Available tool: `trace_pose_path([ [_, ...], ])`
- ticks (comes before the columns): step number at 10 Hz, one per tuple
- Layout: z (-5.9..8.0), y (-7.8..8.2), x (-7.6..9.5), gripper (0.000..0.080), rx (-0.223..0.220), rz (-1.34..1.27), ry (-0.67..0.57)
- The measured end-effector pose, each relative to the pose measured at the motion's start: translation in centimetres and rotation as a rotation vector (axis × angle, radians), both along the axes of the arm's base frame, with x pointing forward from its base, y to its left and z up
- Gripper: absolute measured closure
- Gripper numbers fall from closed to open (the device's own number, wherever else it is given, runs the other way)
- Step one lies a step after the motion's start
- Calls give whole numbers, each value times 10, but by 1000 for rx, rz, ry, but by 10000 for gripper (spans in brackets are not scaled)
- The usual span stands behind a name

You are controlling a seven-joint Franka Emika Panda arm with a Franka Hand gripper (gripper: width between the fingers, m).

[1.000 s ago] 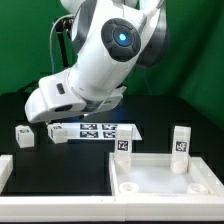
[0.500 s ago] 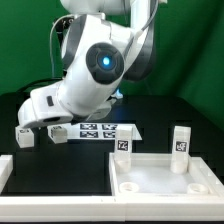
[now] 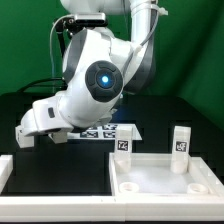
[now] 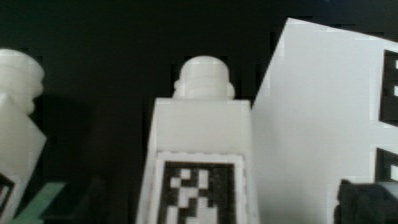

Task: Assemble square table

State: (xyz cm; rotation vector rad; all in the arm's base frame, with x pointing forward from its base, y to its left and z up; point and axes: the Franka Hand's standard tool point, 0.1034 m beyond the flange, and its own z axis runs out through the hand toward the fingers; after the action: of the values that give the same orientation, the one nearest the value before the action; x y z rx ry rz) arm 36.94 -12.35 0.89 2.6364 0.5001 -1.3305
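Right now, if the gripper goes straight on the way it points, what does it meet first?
Probably the leg block centred ahead of the gripper; how far off it is, the pictures leave unclear.

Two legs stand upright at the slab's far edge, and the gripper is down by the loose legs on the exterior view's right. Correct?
Wrong side: the exterior view shows the gripper down by the loose legs on its left, next to the marker board. The two upright legs at the slab's far edge are as you said.
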Motion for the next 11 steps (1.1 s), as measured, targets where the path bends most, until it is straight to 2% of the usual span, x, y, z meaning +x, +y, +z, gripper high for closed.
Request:
trace_pose_path([
  [1, 0, 0, 0, 176, 0, 0, 0],
  [2, 0, 0, 0, 356, 0, 0, 0],
  [3, 0, 0, 0, 356, 0, 0, 0],
  [4, 0, 0, 0, 516, 0, 0, 0],
  [11, 2, 1, 3, 513, 0, 1, -3],
])
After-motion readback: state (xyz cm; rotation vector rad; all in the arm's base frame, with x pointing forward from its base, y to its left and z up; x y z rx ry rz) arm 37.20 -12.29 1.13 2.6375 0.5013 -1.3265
